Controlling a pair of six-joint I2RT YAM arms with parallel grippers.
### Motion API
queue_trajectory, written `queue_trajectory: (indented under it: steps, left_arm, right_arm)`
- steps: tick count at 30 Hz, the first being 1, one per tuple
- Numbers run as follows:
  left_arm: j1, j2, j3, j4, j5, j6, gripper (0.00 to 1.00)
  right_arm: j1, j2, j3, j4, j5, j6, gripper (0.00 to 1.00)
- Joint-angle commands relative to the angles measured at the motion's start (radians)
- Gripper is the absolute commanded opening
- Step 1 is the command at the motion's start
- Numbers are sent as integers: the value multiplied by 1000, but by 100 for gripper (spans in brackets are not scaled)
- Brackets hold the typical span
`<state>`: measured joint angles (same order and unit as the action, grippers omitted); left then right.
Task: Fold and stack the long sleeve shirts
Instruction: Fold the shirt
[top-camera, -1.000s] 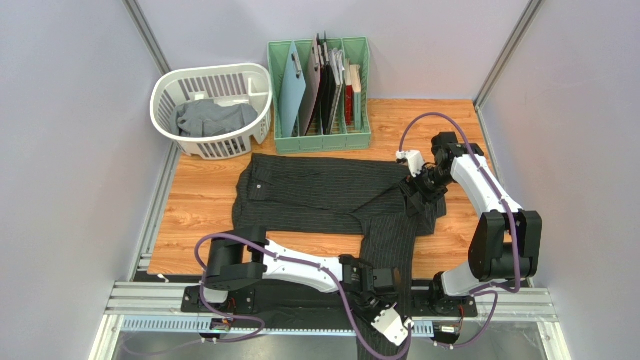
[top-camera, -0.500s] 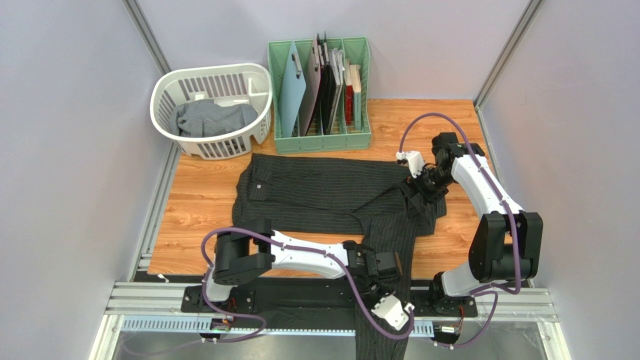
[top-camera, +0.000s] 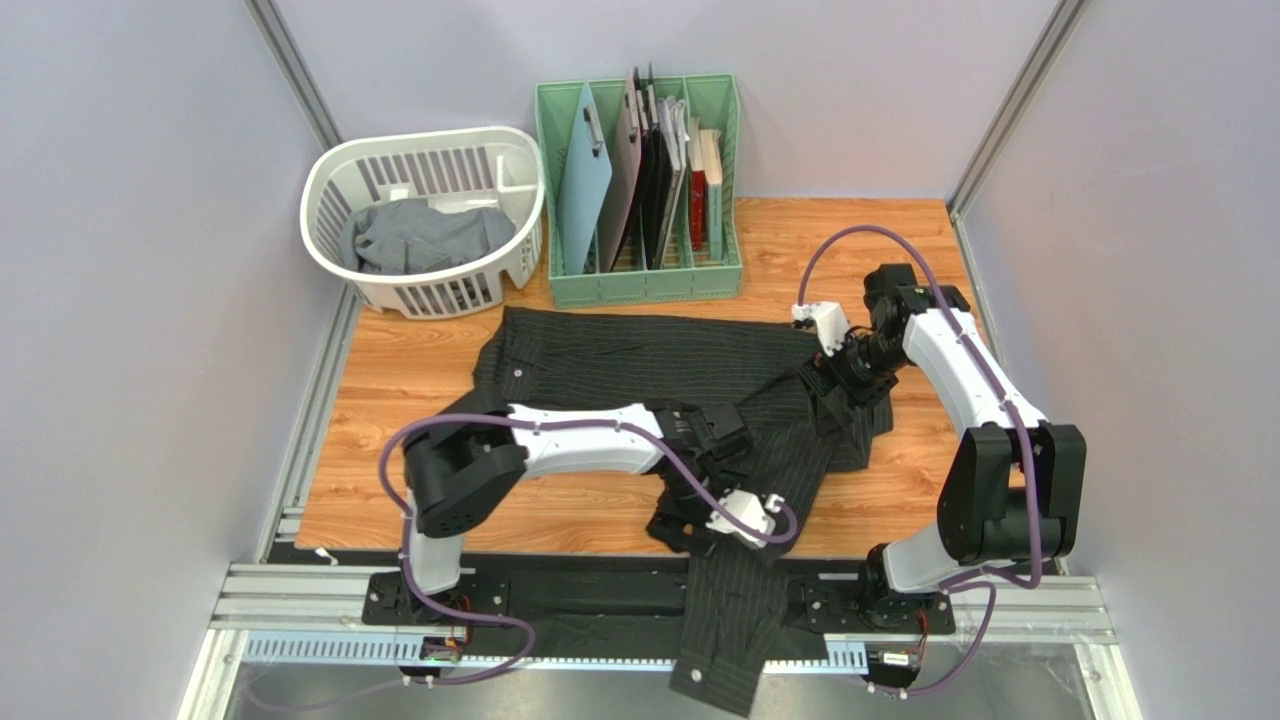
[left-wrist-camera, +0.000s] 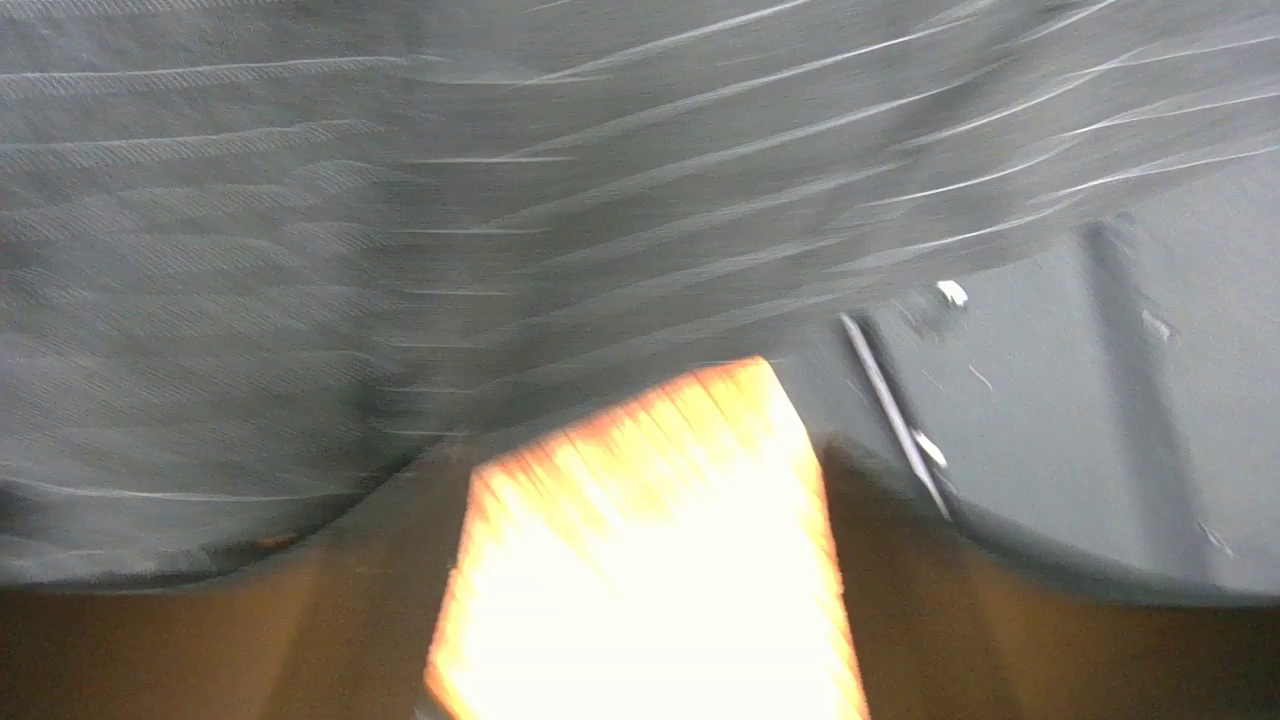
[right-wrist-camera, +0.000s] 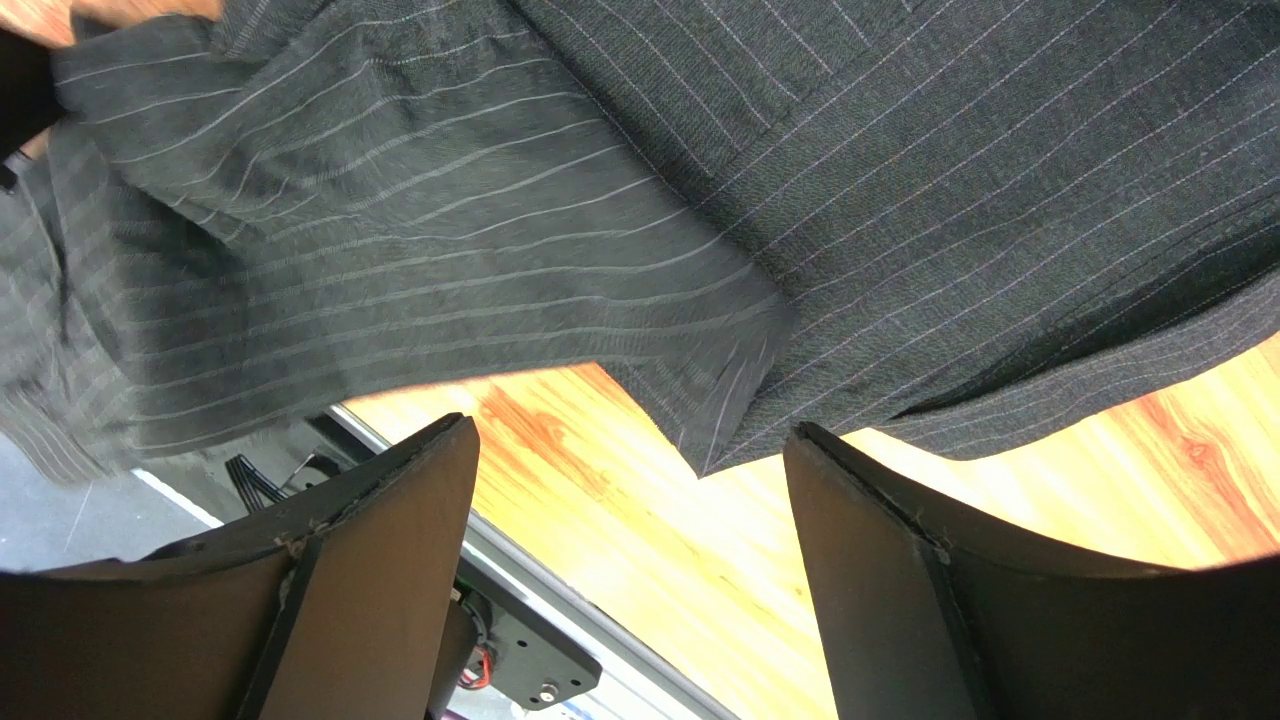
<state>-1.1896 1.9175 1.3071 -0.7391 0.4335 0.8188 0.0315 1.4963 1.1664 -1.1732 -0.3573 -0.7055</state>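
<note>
The black pinstriped shirt (top-camera: 646, 383) lies spread on the wooden table (top-camera: 398, 390). One sleeve (top-camera: 736, 615) hangs over the front edge. My left gripper (top-camera: 672, 525) is low over the table's front edge, at the left edge of that sleeve. In the blurred left wrist view its jaws stand apart (left-wrist-camera: 639, 458) with bare wood between them and the cloth (left-wrist-camera: 451, 225) beyond. My right gripper (top-camera: 834, 393) is open above the shirt's right hem; its fingers (right-wrist-camera: 376, 570) frame bare wood (right-wrist-camera: 631, 435) below the hem (right-wrist-camera: 721, 405). The grey shirt (top-camera: 424, 234) lies in the white basket (top-camera: 519, 158).
A green rack (top-camera: 639, 278) of flat boards stands at the back, right behind the shirt. The basket stands at the back left. Metal rails (top-camera: 301, 593) run along the table's front edge. Grey walls close in both sides.
My left arm has swung back from beyond the front edge onto the table at the sleeve's left edge. The hanging sleeve has shifted left and its cuff now shows. The right arm has not moved.
</note>
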Motion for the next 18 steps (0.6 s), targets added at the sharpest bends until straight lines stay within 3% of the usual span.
queue_trajectory:
  steps: [1,9,15,16,18]
  left_arm:
    - [-116,-192,-58,6,11,1,99]
    - [-316,-75,-48,136,-22,-101,99]
    - [-352,27,-69,173,-79,-73,99]
    - [-352,40,-71,173,-90,-67,96]
    - [-349,58,-71,168,-87,-61,79]
  right_arm:
    - [-1,-10,30,-3,7,-28,80]
    - [-4,1,24,3,-2,-14,80]
    - [-4,7,38,-2,3,-11,81]
    - [-5,7,42,-5,0,-9,81]
    - [-5,-1,42,-6,-2,-12,81]
